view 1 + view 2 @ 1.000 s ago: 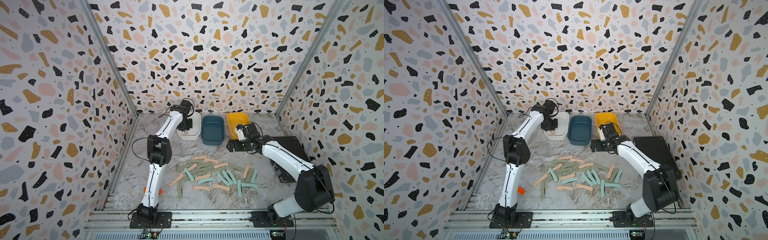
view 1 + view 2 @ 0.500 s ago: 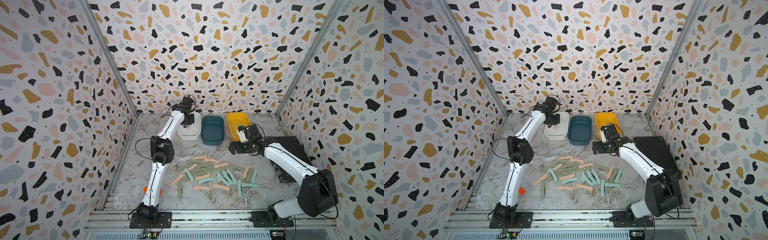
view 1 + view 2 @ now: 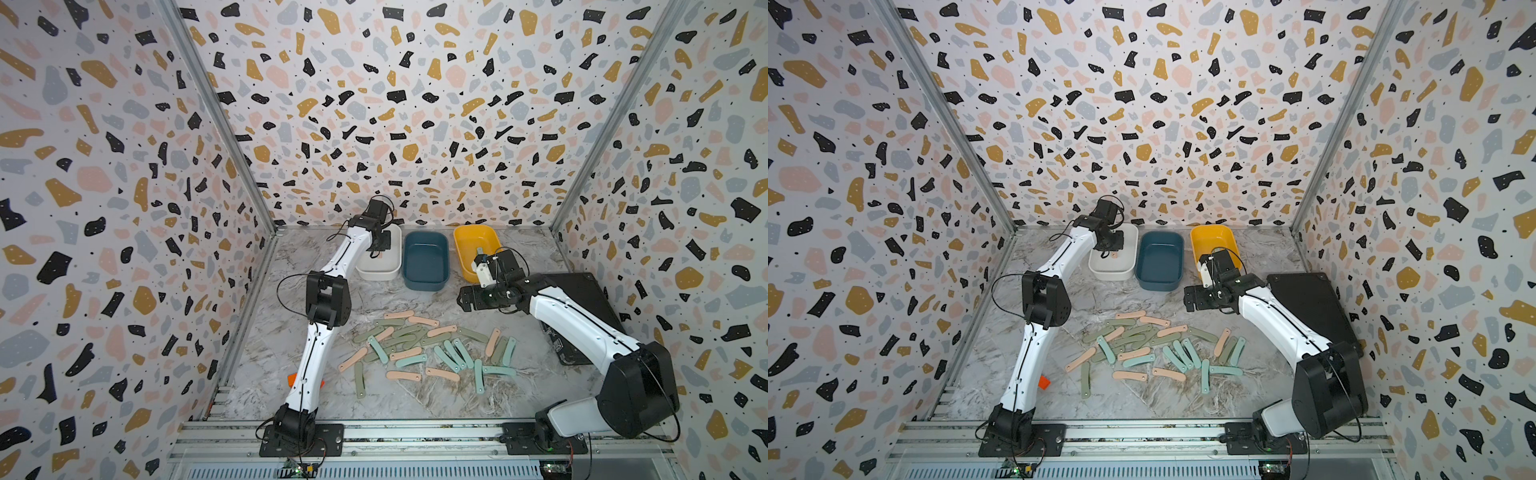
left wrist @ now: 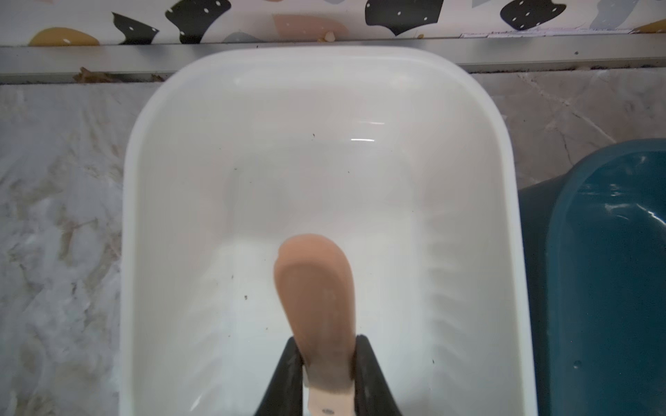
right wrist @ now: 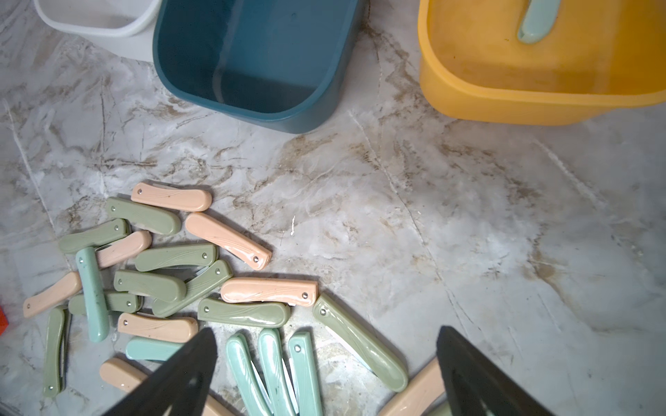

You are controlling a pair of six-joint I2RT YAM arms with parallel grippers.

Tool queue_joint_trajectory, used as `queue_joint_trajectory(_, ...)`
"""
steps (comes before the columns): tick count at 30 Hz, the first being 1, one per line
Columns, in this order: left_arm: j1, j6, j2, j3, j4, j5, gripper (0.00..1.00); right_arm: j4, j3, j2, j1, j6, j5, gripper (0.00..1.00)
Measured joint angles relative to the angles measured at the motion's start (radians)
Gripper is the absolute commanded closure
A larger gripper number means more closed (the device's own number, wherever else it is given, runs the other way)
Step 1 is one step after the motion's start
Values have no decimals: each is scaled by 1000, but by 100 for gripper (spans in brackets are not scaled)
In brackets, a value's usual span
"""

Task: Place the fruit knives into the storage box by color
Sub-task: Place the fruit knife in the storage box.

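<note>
**Sorting of fruit knives by colour, mid-cycle.** The left gripper (image 4: 326, 342) hovers over the white storage box (image 3: 376, 275) at 11 o'clock of the worktop (image 3: 399, 409). Its fingers (image 4: 284, 374) pinch a peach-pink fruit knife (image 4: 315, 295) by one end, so that the free end hangs down inside the rim. Whether the tip touches the floor of the box cannot be told, and the box holds nothing else. The right gripper (image 5: 326, 333) stands between the yellow storage box (image 3: 476, 233) at 1 o'clock and the pile of fruit knives (image 3: 424, 353) at the centre, with its fingers (image 5: 187, 360) spread wide and empty. One mint-teal fruit knife (image 5: 537, 21) lies in the yellow storage box, and the blue storage box (image 3: 426, 284) at 12 o'clock is empty. Compared with a second earlier, the left arm has stayed over the white storage box: it reached further toward 12 o'clock half a second ago and has now drawn back, its elbow drifting slightly toward 3 o'clock. Its hold on the pink knife is unchanged. The right arm has shifted only a little, toward 5 o'clock, and the pile appears undisturbed. Interpretation: the teal delivery is complete and the pink one is about to be released. This fixes yellow for teal and white for pink, and probably leaves blue for sage green. Nearly the whole pile remains to be sorted.
</note>
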Motion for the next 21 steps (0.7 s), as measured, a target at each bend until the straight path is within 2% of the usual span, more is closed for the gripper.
queue_joint_trajectory(8, 1, 15, 73, 0, 30, -3, 82, 1, -15, 0, 1, 9, -26, 10)
queue_joint_trajectory(11, 6, 16, 74, 6, 33, -3, 68, 1, -15, 0, 2, 14, -32, 13)
queue_joint_trajectory(14, 6, 11, 74, 16, 31, 3, 50, 1, -15, 0, 2, 15, -35, 15)
queue_joint_trajectory(18, 6, -11, 46, 9, 10, 23, 35, 3, -21, 0, 2, 13, -43, 20)
queue_joint_trajectory(21, 3, -47, -53, -62, -16, 41, 25, 3, -40, 0, 3, 10, -47, 27)
